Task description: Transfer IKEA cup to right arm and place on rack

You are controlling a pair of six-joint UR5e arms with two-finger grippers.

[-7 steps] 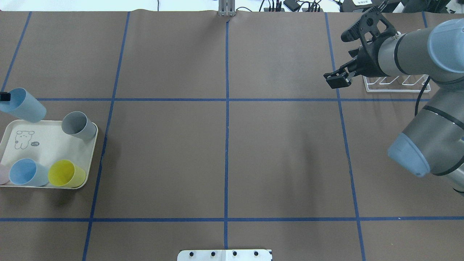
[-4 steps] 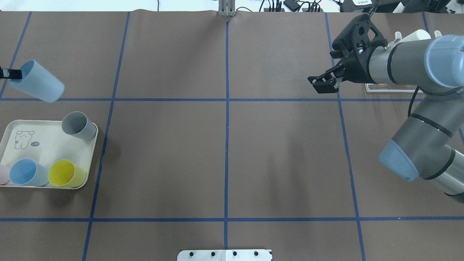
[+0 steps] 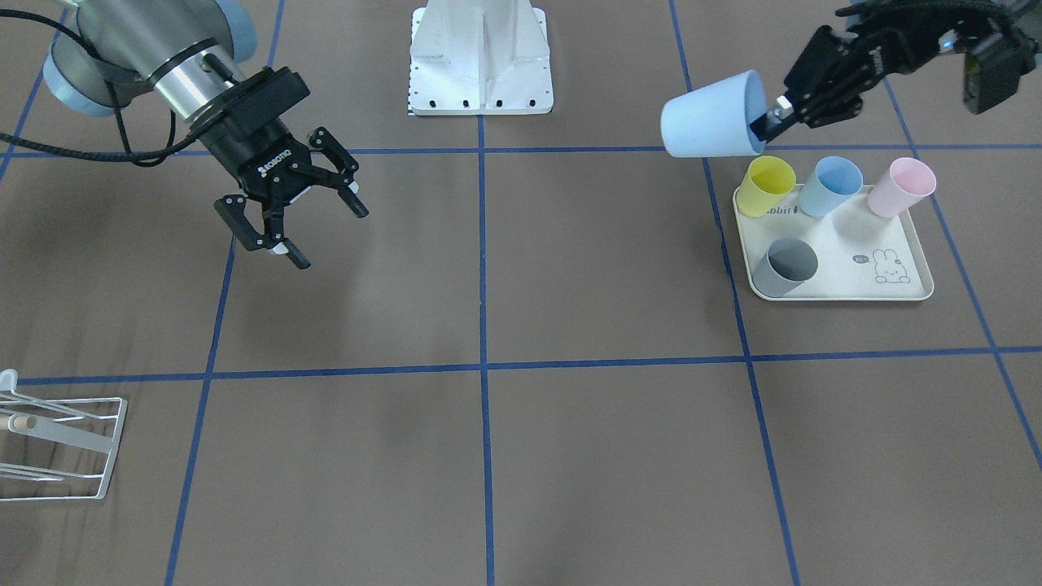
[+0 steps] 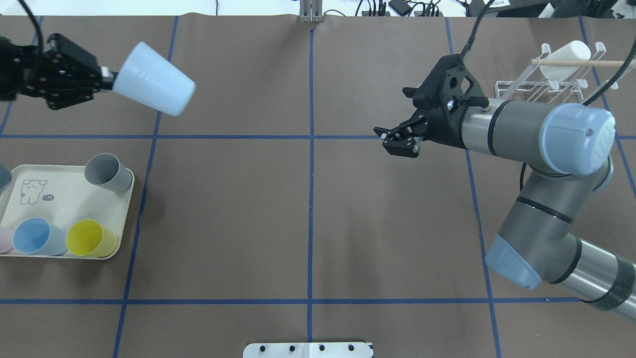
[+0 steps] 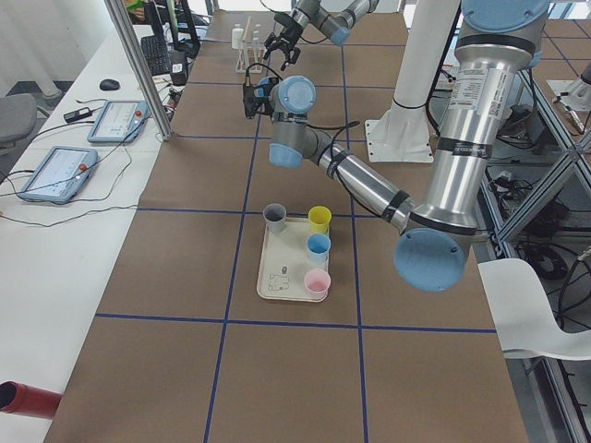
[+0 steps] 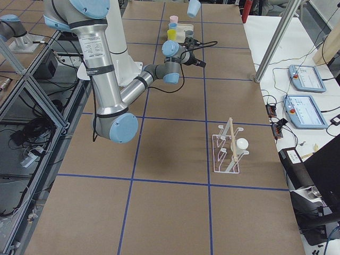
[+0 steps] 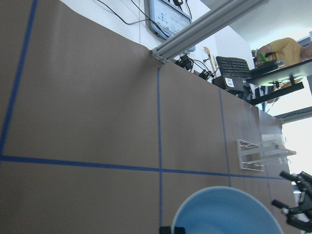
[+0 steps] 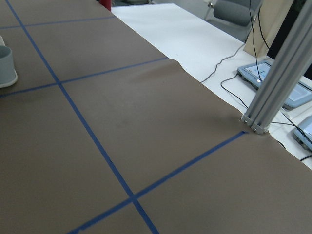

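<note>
My left gripper (image 4: pixel 107 78) is shut on the rim of a light blue cup (image 4: pixel 154 87) and holds it tilted in the air, beyond the tray and toward the table's middle. It also shows in the front view (image 3: pixel 712 114), and its rim fills the bottom of the left wrist view (image 7: pixel 226 212). My right gripper (image 4: pixel 400 141) is open and empty, above the table right of centre, fingers spread in the front view (image 3: pixel 330 238). The white wire rack (image 4: pixel 551 79) with its wooden peg stands at the far right behind the right arm, with a white cup (image 4: pixel 564 52) on it.
The cream rabbit-print tray (image 4: pixel 124 219) lies at the left front with a grey cup (image 4: pixel 107 172), a blue cup (image 4: pixel 37 236), a yellow cup (image 4: pixel 92 237) and a pink cup (image 3: pixel 899 187). The robot's white base (image 3: pixel 480 57) stands at mid-table on the near edge.
My left gripper has carried the light blue cup up and toward the table's middle, away from the tray. My right arm has swung left, away from the rack, with its gripper open.
</note>
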